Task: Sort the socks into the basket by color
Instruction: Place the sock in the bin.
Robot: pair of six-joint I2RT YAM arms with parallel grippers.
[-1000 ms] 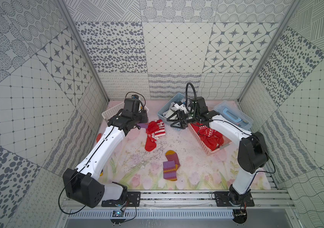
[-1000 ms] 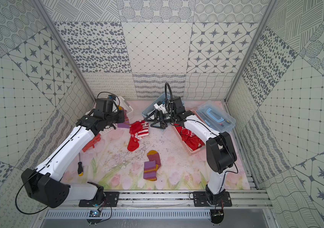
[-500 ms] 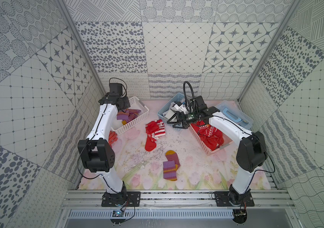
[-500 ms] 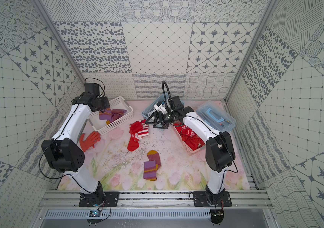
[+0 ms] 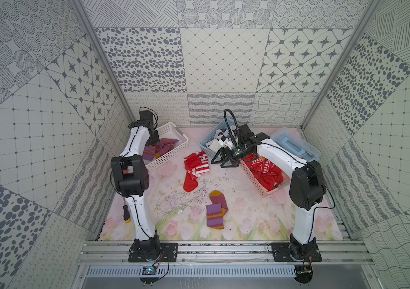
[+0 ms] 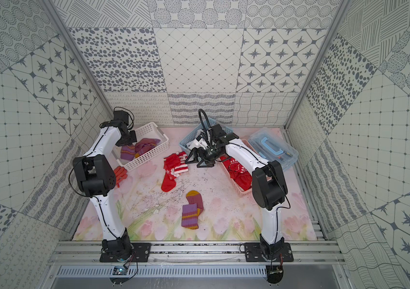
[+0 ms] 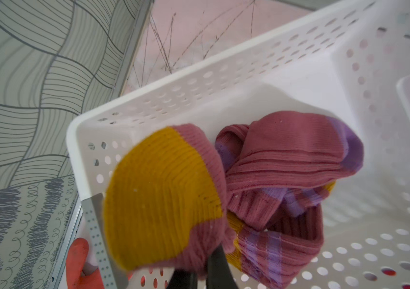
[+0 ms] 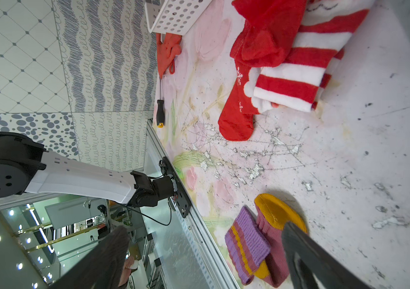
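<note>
Both arms are glossy white shells between bulky black joint housings. A thin black cable runs along the left arm (image 5: 136, 142) and the right arm (image 5: 279, 152). Black base plates (image 5: 168, 251) sit bolted to a silver rail (image 5: 224, 252). The right gripper (image 5: 217, 164) has black triangular fingers (image 8: 311, 260); a small green light seems to glow behind it.

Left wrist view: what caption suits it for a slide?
Left claw pinches a mauve sock with a mustard toe above the white basket, where matching socks lie.
</note>
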